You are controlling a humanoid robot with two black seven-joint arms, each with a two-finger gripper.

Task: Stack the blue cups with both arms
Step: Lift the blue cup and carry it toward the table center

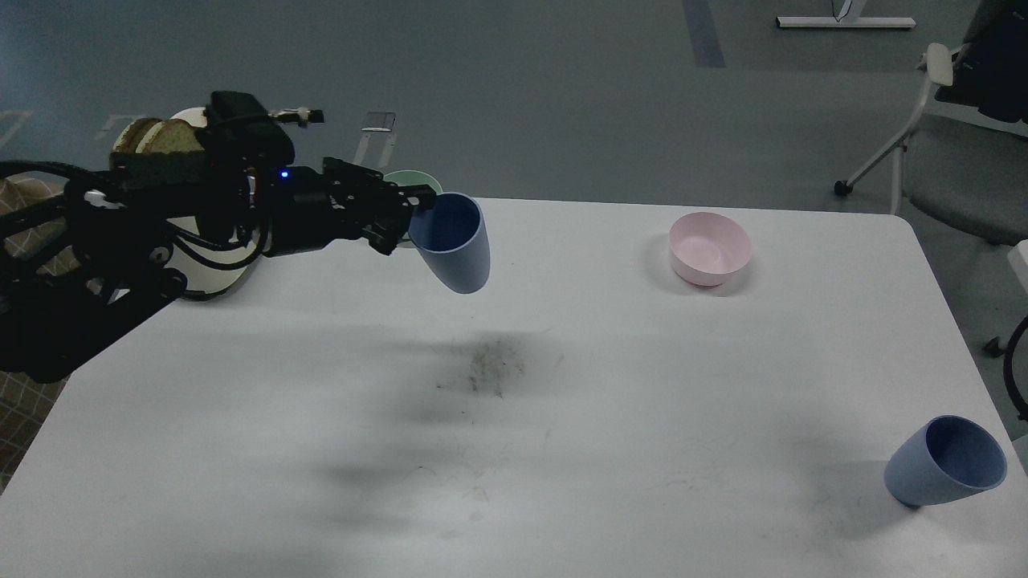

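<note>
One blue cup in left end effector

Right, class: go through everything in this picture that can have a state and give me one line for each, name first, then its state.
Left gripper: shut on the rim of a blue cup.
Held blue cup: lifted off the table, tilted, empty.
Second blue cup: on the table near the right edge, upright, empty, not gripped.
Pink bowl: upright on the table, empty.
Green bowl: mostly hidden behind the gripper.
Right gripper: out of view.
</note>
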